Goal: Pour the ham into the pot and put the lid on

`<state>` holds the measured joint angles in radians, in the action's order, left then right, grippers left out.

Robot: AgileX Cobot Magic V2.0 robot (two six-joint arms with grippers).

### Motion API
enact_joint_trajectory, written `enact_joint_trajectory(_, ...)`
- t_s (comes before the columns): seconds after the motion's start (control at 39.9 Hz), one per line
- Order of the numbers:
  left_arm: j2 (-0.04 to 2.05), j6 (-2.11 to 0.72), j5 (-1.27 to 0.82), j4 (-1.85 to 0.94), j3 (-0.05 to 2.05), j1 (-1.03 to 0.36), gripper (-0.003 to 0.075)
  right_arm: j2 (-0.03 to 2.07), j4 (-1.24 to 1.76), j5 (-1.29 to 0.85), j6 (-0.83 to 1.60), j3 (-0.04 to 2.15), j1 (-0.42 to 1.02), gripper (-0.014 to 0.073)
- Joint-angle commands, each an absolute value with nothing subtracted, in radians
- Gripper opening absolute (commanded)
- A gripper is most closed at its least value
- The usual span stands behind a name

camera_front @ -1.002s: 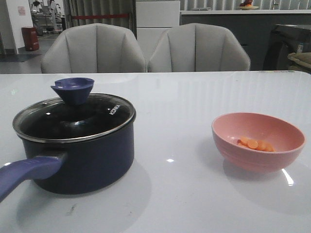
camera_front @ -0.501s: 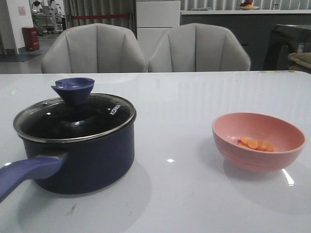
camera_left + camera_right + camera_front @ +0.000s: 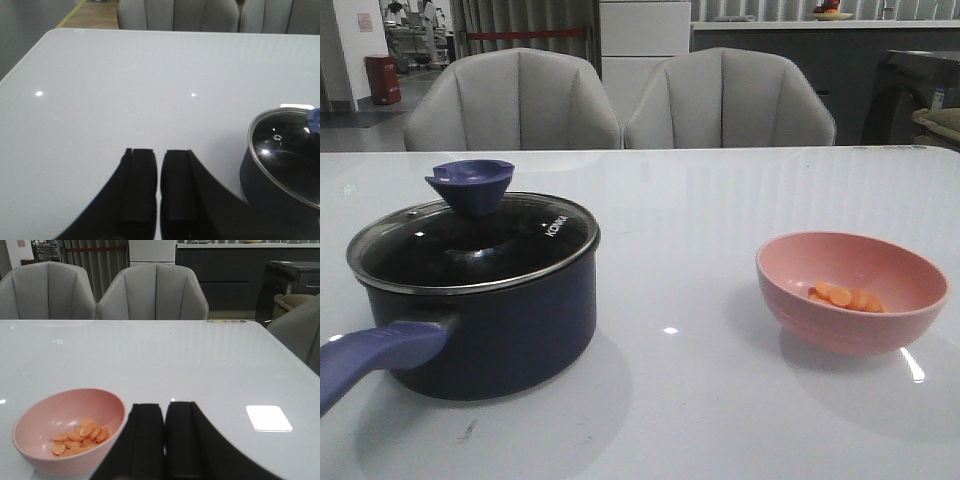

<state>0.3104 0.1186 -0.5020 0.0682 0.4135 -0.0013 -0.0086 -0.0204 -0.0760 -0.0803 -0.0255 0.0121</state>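
The dark navy pot [image 3: 500,330] stands at the table's front left, its blue-purple handle [image 3: 375,360] pointing toward the front left. The glass lid [image 3: 480,250] with its blue knob [image 3: 470,185] sits on the pot. It also shows in the left wrist view [image 3: 282,150]. Several orange ham slices [image 3: 845,297] lie in the pink bowl [image 3: 850,290] at the right; they also show in the right wrist view [image 3: 80,436]. My left gripper [image 3: 159,155] is shut and empty beside the pot. My right gripper [image 3: 164,407] is shut and empty beside the bowl [image 3: 67,427]. Neither gripper shows in the front view.
The white glossy table [image 3: 700,200] stretches back to two grey chairs [image 3: 620,100]. A dark cabinet stands at the far right behind the table. The table's right edge [image 3: 295,360] shows in the right wrist view.
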Motion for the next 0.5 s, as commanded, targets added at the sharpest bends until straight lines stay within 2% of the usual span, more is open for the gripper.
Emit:
enact_joint_trajectory(0.0, 0.326, 0.121, -0.425, 0.062, 0.442, -0.008, 0.0316, -0.029, -0.032, 0.0, -0.079, -0.037, 0.009, 0.0152)
enact_joint_trajectory(0.15, 0.326, 0.121, -0.425, 0.064, 0.442, -0.008, 0.0512, -0.029, -0.032, 0.0, -0.079, -0.037, 0.009, 0.0152)
enact_joint_trajectory(0.23, 0.326, 0.121, -0.421, 0.066, 0.442, -0.024, 0.0569, -0.029, -0.032, 0.0, -0.079, -0.037, 0.009, 0.0152)
enact_joint_trajectory(0.48, 0.436, 0.121, -0.536, 0.073, 0.536, -0.112, 0.058, -0.029, -0.032, 0.0, -0.079, -0.037, 0.009, 0.0152)
